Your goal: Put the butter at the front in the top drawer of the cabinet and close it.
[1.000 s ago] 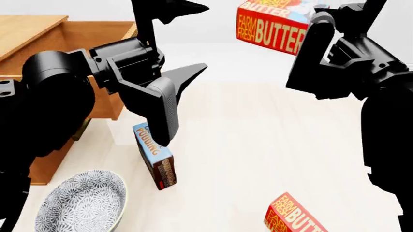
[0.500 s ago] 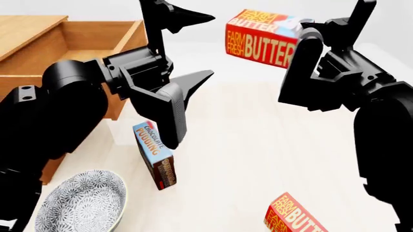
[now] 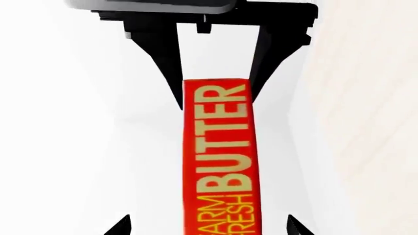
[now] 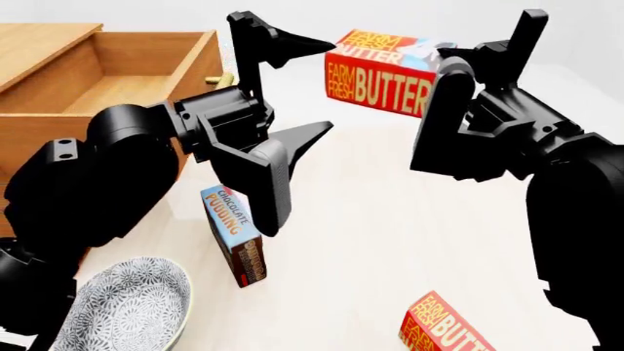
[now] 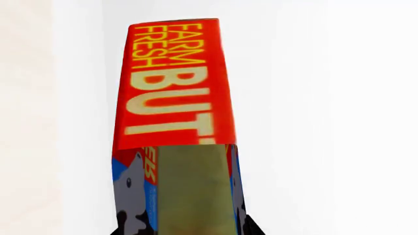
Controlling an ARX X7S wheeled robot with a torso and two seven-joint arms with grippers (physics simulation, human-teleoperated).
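While my right gripper (image 4: 458, 55) clamps the butter (image 4: 378, 82) by its cow-printed end and holds it in the air above the desk (image 4: 390, 219), my left gripper (image 4: 317, 88) stands wide open just beside it, near the open top drawer (image 4: 117, 73) of the cabinet (image 4: 39, 44). A second butter carton (image 4: 443, 325) lies at the desk's front edge, the chocolate pudding box (image 4: 234, 234) and bowl (image 4: 122, 307) front left.
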